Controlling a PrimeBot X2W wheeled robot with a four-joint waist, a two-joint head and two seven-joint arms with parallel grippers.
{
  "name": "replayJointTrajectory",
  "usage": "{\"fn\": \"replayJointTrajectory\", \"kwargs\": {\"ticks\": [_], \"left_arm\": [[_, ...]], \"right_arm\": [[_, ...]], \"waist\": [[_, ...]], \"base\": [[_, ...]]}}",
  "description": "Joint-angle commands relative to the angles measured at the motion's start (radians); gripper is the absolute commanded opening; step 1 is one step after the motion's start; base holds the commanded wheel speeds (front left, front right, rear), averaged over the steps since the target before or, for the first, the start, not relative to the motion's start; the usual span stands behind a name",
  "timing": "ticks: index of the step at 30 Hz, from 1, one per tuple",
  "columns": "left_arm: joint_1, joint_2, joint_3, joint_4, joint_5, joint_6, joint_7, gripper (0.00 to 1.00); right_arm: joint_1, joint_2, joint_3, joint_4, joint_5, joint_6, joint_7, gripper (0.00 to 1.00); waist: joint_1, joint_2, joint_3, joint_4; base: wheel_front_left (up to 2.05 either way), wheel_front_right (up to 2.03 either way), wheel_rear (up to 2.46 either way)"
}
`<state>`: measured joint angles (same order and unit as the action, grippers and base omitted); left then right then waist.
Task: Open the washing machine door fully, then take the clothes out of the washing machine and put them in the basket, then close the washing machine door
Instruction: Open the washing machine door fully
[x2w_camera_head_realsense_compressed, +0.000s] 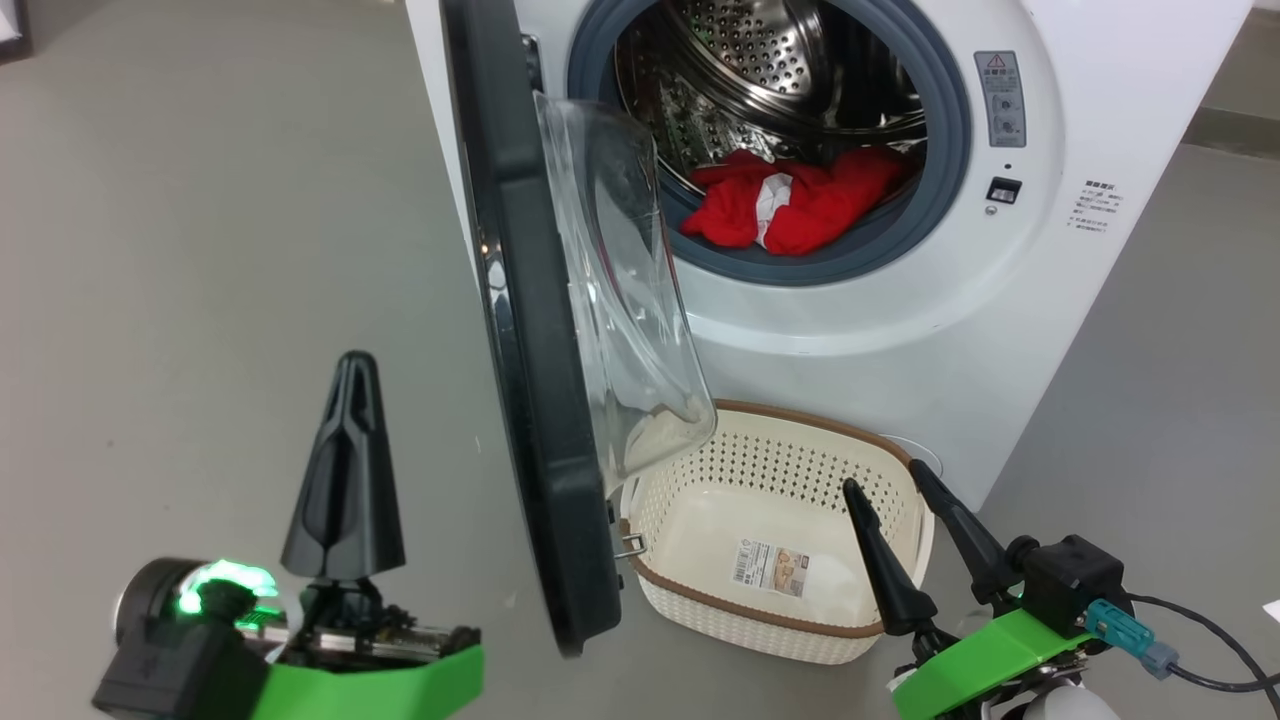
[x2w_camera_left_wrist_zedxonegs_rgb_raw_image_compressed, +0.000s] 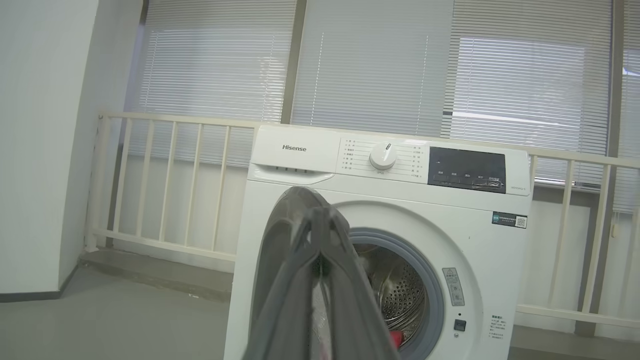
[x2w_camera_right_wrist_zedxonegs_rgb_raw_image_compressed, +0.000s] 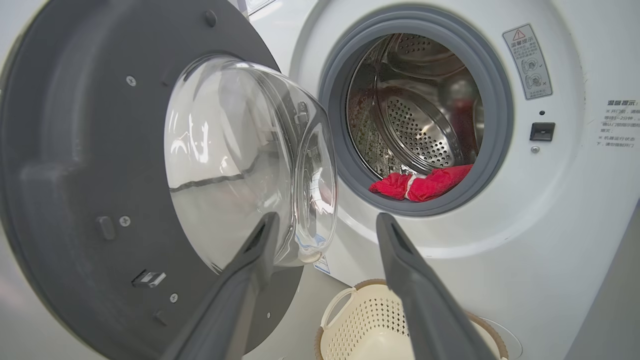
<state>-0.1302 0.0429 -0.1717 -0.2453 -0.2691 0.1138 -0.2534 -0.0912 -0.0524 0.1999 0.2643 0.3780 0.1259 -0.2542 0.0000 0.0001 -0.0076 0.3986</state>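
The washing machine (x2w_camera_head_realsense_compressed: 1000, 330) stands with its door (x2w_camera_head_realsense_compressed: 530, 400) swung out, edge-on to me, the glass bowl (x2w_camera_head_realsense_compressed: 620, 290) bulging to the right. The red and white clothes (x2w_camera_head_realsense_compressed: 800, 205) lie at the front of the steel drum, and they also show as clothes (x2w_camera_right_wrist_zedxonegs_rgb_raw_image_compressed: 425, 182) in the right wrist view. Below the opening, the basket (x2w_camera_head_realsense_compressed: 790, 425) sits on the floor with only a sticker inside. My left gripper (x2w_camera_head_realsense_compressed: 357, 362) is shut on nothing, left of the door and apart from it. My right gripper (x2w_camera_head_realsense_compressed: 885, 478) stands open over the basket's right side, pointing at the drum opening (x2w_camera_right_wrist_zedxonegs_rgb_raw_image_compressed: 415, 115).
Grey floor (x2w_camera_head_realsense_compressed: 200, 250) spreads out left of the door. Behind the machine (x2w_camera_left_wrist_zedxonegs_rgb_raw_image_compressed: 390, 165) run a pale railing (x2w_camera_left_wrist_zedxonegs_rgb_raw_image_compressed: 165, 180) and blinded windows, with a white wall (x2w_camera_left_wrist_zedxonegs_rgb_raw_image_compressed: 40, 150) at the left. A black cable (x2w_camera_head_realsense_compressed: 1200, 630) trails from my right wrist.
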Motion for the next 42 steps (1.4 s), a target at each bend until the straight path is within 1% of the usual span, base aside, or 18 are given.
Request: {"fn": "replayJointTrajectory", "kwargs": {"ticks": [1,7,13,17,21,30,35,42], "left_arm": [[-0.046,0.012,0.015,-0.04,0.009,-0.005,0.004,0.0],[-0.07,0.01,-0.059,-0.07,-0.018,-0.018,0.029,0.0],[-0.088,0.009,-0.162,-0.08,-0.029,-0.034,0.073,0.0],[-0.093,0.008,-0.232,-0.055,-0.03,-0.048,0.106,0.0],[-0.086,0.008,-0.278,0.001,-0.05,-0.056,0.137,0.0],[-0.083,0.008,-0.307,0.146,-0.066,-0.035,0.191,0.0],[-0.086,0.008,-0.3,0.202,-0.092,-0.031,0.203,0.0],[-0.109,0.014,-0.274,0.286,-0.093,-0.006,0.193,0.0]], "right_arm": [[-0.031,0.002,0.016,-0.03,0.004,0.005,-0.001,1.0],[-0.03,0.002,0.005,-0.035,-0.002,0.005,0.004,1.0],[-0.027,0.002,0.005,-0.036,-0.002,0.005,0.005,1.0],[-0.025,0.002,0.008,-0.036,0.001,0.005,0.004,1.0],[-0.024,0.002,0.008,-0.039,0.001,0.005,0.007,1.0],[-0.018,0.002,0.009,-0.053,-0.004,0.005,0.018,1.0],[-0.017,0.002,0.008,-0.058,-0.007,0.005,0.023,1.0],[-0.017,0.002,0.008,-0.067,-0.01,0.005,0.03,1.0]], "waist": [[0.0,-0.0001,0.004,-0.004],[0.0,-0.0001,0.005,-0.014],[0.0,-0.0001,0.0,-0.023],[0.0,-0.0001,-0.004,-0.028],[0.0,-0.0001,-0.011,-0.033],[0.0,-0.0001,-0.009,-0.047],[0.0,-0.0001,-0.004,-0.051],[0.0,-0.0001,0.002,-0.052]], "base": [[0.0,0.0,0.0],[0.0,0.0,0.0],[0.0,0.0,0.0],[0.0,0.0,0.0],[0.0,0.0,0.0],[0.0,0.0,0.0],[0.0,0.0,0.0],[0.0,0.0,0.0]]}}
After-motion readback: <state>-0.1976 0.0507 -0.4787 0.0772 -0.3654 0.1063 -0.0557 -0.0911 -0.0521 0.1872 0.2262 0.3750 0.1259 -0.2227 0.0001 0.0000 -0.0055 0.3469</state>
